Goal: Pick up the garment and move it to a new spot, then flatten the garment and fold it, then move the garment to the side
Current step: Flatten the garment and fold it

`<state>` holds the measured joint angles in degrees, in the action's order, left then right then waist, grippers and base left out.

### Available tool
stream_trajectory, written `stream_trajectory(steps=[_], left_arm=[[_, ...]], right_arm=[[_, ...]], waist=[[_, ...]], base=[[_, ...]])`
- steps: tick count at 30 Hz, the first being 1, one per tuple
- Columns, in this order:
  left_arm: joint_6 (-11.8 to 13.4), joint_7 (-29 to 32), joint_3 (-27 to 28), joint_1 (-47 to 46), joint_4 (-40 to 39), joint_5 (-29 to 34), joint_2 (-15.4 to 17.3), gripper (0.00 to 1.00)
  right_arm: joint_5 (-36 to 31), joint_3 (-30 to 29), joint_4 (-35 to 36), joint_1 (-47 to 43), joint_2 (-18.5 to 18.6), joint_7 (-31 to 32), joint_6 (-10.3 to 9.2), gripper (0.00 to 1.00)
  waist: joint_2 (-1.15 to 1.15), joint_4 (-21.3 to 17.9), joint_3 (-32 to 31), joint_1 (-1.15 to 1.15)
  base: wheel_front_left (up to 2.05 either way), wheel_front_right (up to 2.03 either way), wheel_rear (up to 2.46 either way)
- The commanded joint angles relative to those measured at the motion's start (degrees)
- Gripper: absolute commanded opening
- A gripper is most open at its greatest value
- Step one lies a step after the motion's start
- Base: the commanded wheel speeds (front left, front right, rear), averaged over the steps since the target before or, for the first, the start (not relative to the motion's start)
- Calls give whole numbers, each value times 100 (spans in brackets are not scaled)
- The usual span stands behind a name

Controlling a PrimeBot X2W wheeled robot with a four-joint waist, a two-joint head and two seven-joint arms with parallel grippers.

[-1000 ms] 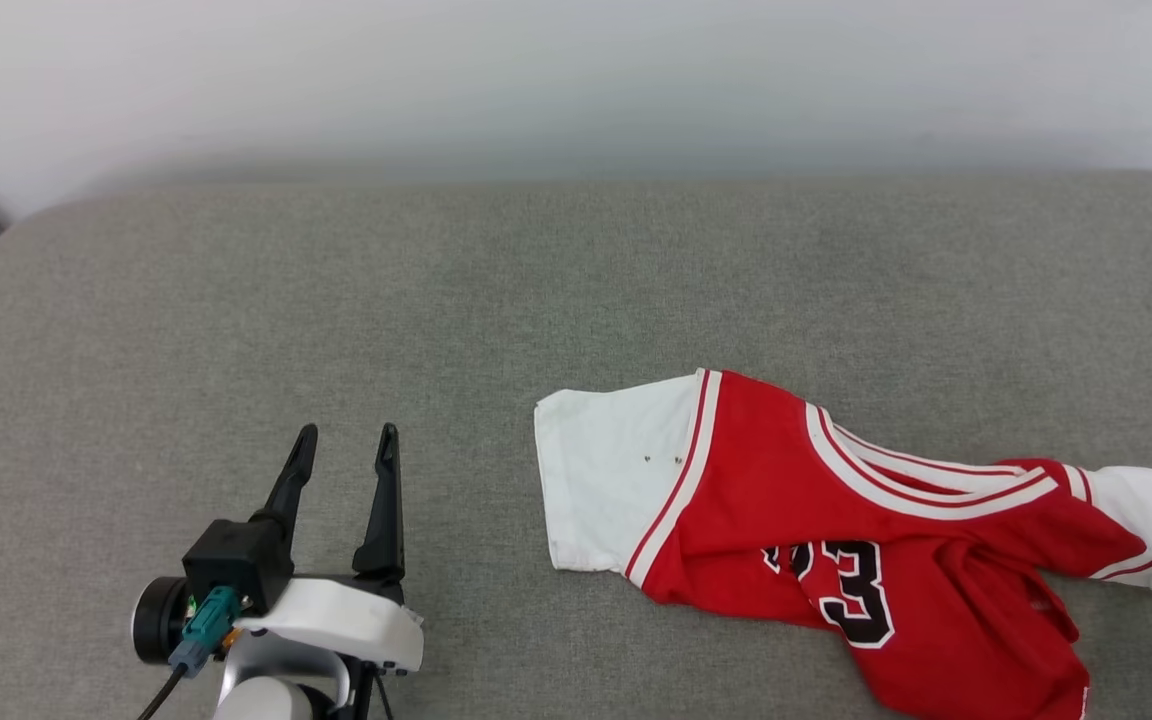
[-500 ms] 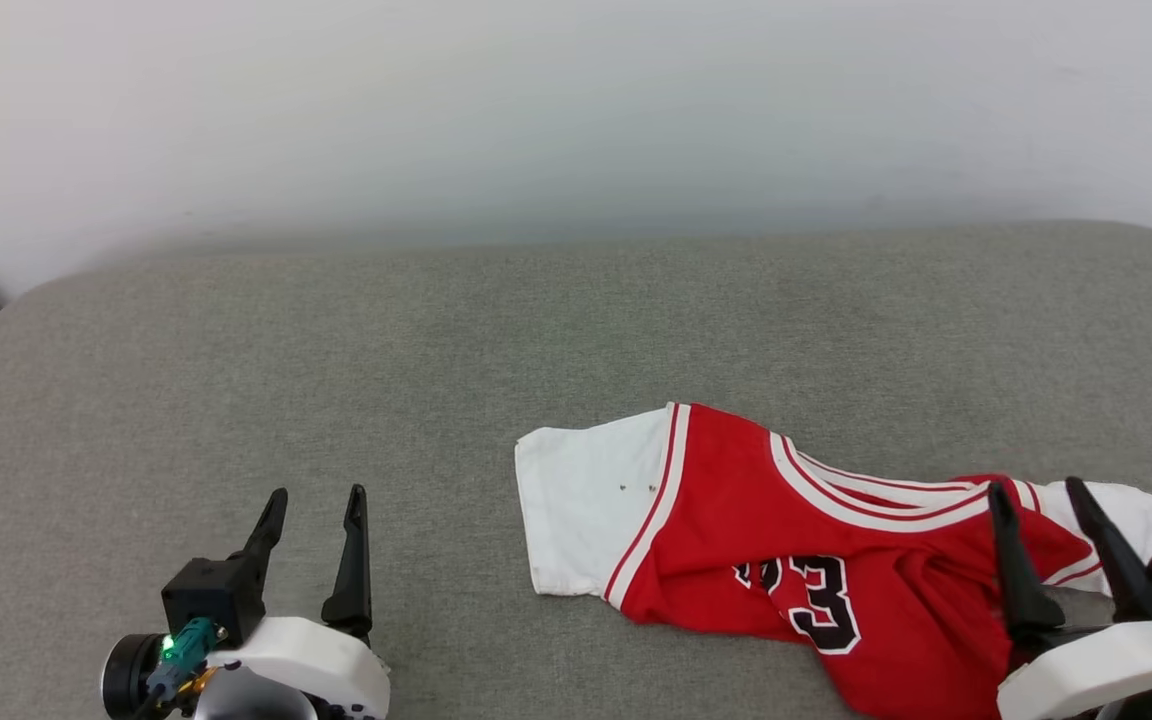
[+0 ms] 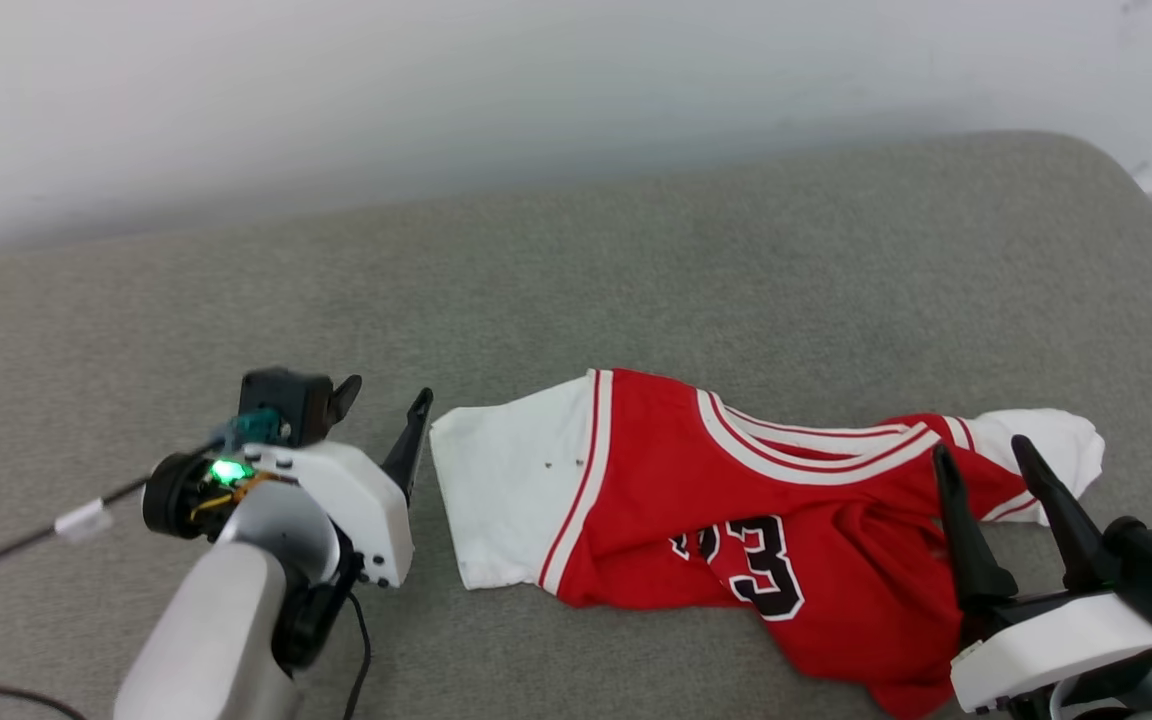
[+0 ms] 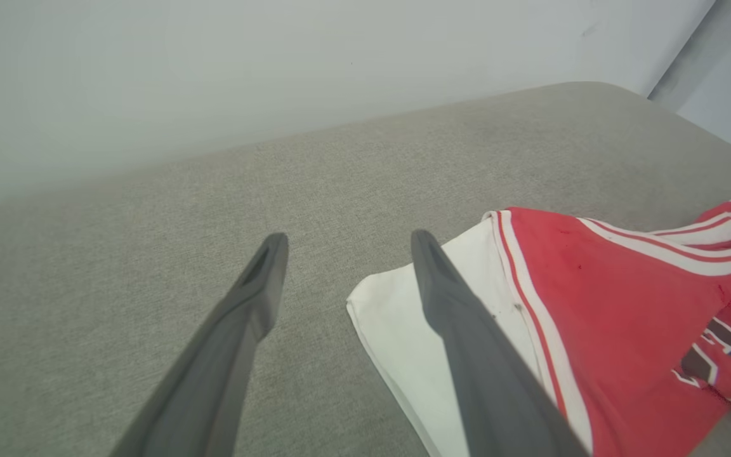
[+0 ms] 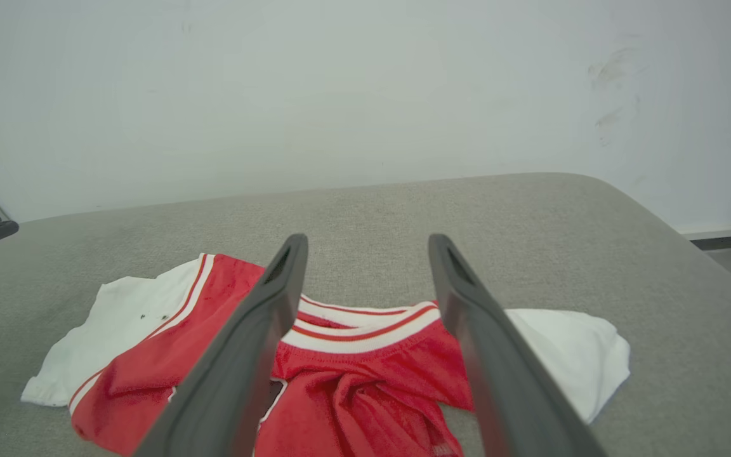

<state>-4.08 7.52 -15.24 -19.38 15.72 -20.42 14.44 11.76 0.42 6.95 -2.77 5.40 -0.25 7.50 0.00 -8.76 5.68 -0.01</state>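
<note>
The garment (image 3: pixel 796 500) lies crumpled on the grey cushion, red with white sleeves, striped trim and a black number. My left gripper (image 3: pixel 386 392) is open just left of the white sleeve (image 3: pixel 506 500), its near finger close to the sleeve's edge. In the left wrist view the left gripper (image 4: pixel 348 240) has the sleeve (image 4: pixel 397 317) beside and under its right finger. My right gripper (image 3: pixel 981 450) stands open over the garment's right part, near the other white sleeve (image 3: pixel 1056 440). From the right wrist, the right gripper (image 5: pixel 367 241) frames the striped collar (image 5: pixel 365 333). Neither gripper holds anything.
A grey fabric cushion (image 3: pixel 636 280) carries everything, with a white wall (image 3: pixel 536 90) behind it. Its rounded right edge (image 3: pixel 1146 210) drops toward the floor. A dark cable with a white tag (image 3: pixel 81 520) trails left from the left wrist.
The camera has turned right. My left gripper has moved up to the garment's white left sleeve. My right gripper came into view and now stands over the garment's right side.
</note>
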Motion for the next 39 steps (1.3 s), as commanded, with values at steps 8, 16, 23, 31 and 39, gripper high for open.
stream_trajectory(steps=[8,16,23,31,39], left_arm=[[-302,1841,-452,-1039,784,-529,442,100],[-341,3204,-1176,-1336,1051,-1140,709,100],[-370,3599,-1768,-1115,1008,-1566,776,0],[151,2233,-1357,-969,700,-1259,836,0],[699,1286,-1016,-463,-119,-1127,892,0]], right_arm=[[194,122,-243,275,-72,-150,-2,100],[387,144,-490,529,-104,-326,-2,100],[532,49,-720,619,-93,-370,-2,100],[876,-188,-946,599,222,-24,-2,100],[1473,-743,-1323,624,646,777,-2,100]], waist=[[0,-433,739,1],[0,-560,1162,1],[0,-546,1195,1],[0,-294,877,1],[0,32,640,1]], base=[[0,0,0],[0,0,0],[0,0,0],[0,0,0],[0,0,0]])
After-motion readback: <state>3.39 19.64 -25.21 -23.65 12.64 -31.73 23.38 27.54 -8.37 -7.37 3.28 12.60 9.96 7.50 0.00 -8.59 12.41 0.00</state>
